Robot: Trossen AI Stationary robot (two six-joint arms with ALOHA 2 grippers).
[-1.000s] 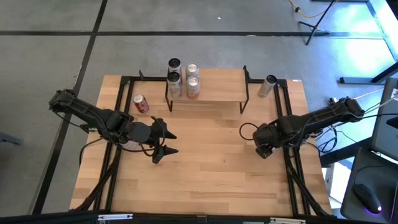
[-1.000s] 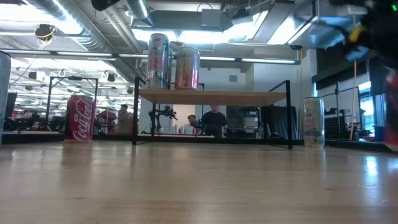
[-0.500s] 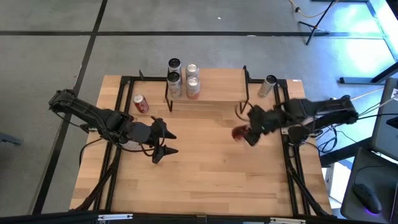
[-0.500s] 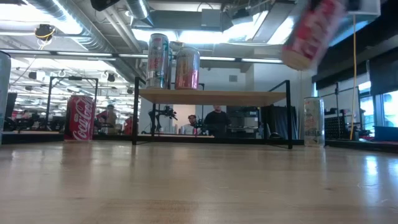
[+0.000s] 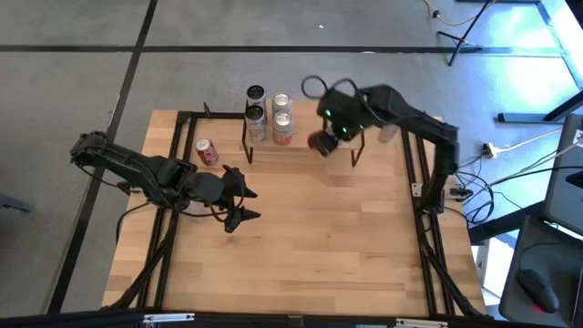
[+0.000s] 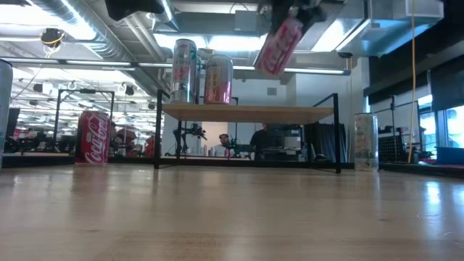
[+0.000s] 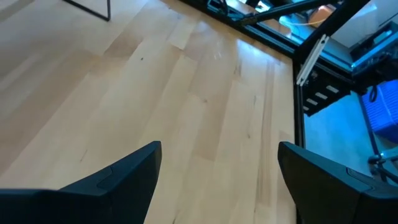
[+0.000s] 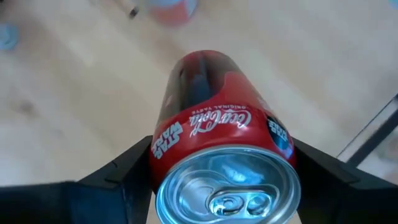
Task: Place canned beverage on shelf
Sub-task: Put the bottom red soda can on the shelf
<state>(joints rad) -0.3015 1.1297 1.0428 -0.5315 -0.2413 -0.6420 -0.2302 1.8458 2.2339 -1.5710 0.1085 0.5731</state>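
On the wooden bench (image 5: 301,237), the right gripper (image 5: 330,138) is holding a tilted red can (image 6: 278,43) clamped above the shelf (image 5: 314,135) at twelve o'clock, not yet set down beside four cans (image 5: 281,120) there, while the left gripper (image 5: 239,202) is waiting with fingers apart at nine o'clock.

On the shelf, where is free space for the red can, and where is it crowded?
The shelf is crowded at its left end, where four upright cans stand. Its plank is bare from those cans to its right legs. The right gripper holds the red can tilted above that part.
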